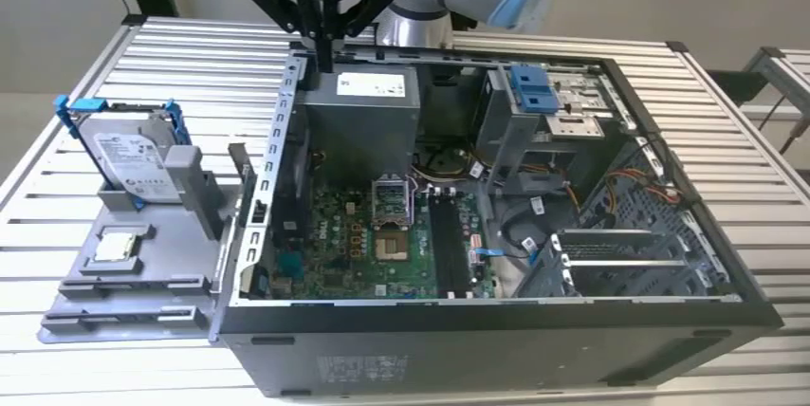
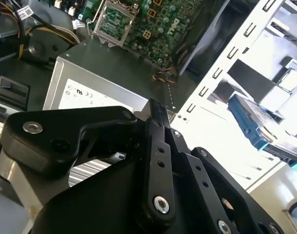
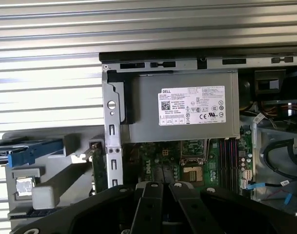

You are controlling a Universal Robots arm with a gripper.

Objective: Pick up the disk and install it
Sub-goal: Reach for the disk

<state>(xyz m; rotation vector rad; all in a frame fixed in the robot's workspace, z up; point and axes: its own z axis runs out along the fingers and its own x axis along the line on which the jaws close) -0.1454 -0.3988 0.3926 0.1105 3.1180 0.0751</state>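
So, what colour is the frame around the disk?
Bright blue. The frame shows best in the exterior view, around the silver-grey disk.

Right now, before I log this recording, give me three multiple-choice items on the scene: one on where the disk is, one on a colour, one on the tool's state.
1. The disk sits: A) inside the case; B) in the grey holder outside it; C) in the tool.
2. Its bracket is: A) red; B) green; C) blue.
3. The tool is: A) shut, empty; B) shut on the disk; C) wide open.
Answers: 1 B: it stands in the grey holder at the exterior view's left of the case. 2 C: the frame is bright blue. 3 A: it is closed on nothing above the power supply.
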